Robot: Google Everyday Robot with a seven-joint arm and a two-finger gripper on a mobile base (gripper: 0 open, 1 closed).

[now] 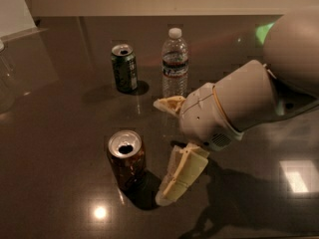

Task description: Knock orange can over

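Observation:
The orange can (126, 158) stands upright on the dark table (60, 133), near the front centre-left, its silver top open. My gripper (162, 151) comes in from the right, just right of the can and close to it, apart from it. Its two cream fingers are spread wide: one fingertip (167, 197) is low beside the can's base, the other (162, 104) is farther back. Nothing is held between them.
A dark green can (124, 67) stands upright at the back left. A clear water bottle (175, 63) with a white cap stands right of it, just behind the gripper's far finger. A white sheet (12, 9) lies at the far left corner.

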